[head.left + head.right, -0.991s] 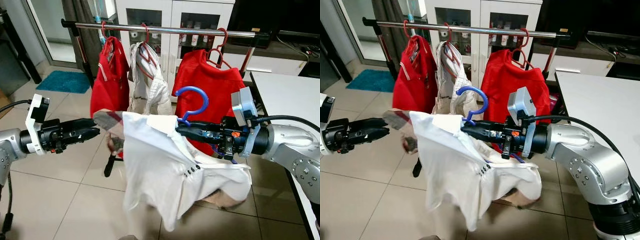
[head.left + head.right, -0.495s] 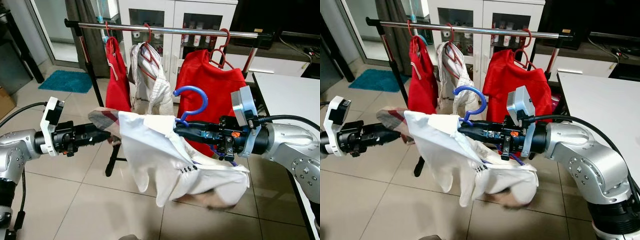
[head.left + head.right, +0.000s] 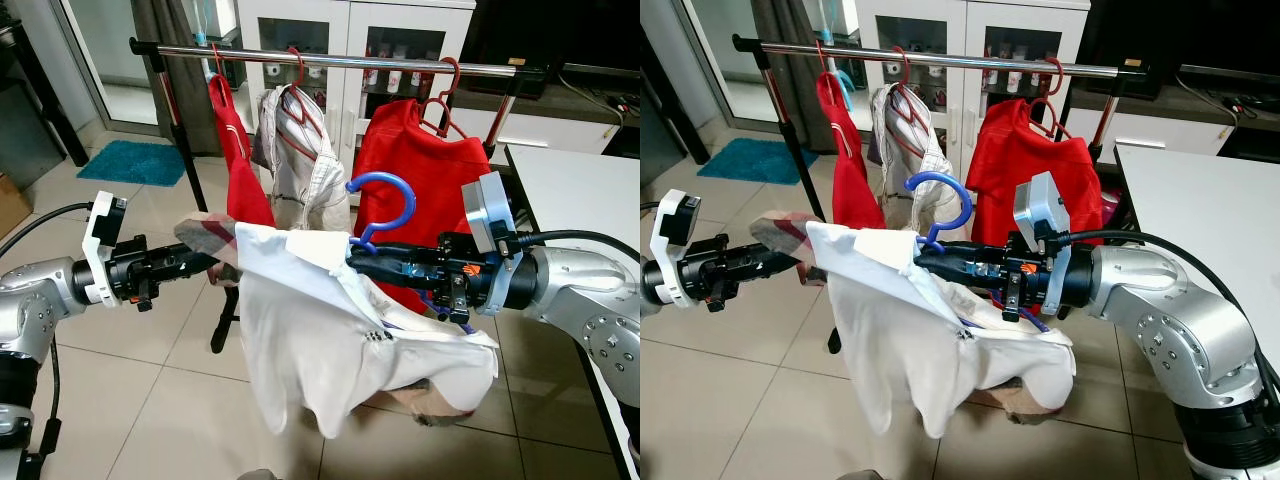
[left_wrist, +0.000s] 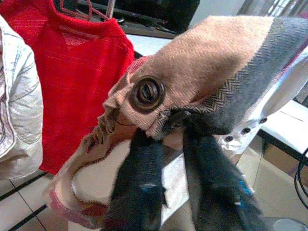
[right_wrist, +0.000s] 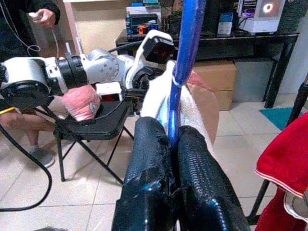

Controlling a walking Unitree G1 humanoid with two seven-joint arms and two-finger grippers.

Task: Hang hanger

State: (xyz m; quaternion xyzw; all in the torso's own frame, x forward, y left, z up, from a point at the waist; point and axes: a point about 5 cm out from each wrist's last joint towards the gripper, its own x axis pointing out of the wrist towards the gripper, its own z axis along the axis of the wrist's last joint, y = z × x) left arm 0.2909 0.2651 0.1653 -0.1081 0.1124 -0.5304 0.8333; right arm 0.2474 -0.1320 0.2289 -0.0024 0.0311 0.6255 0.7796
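The right claw (image 3: 358, 263) is clenched on the neck of a blue hanger (image 3: 385, 205), whose hook rises just above its fingertips. A white shirt (image 3: 330, 340) drapes from the hanger, hanging below and between both claws. The left claw (image 3: 210, 263) grasps the shirt's plaid-lined fold with a brown button (image 4: 147, 93), off to the shirt's far side from the right claw. Beyond both claws stands a clothes rail (image 3: 340, 62), carrying two red garments (image 3: 415, 170) and a pale shirt (image 3: 300, 160) on red hangers, higher than the blue hook.
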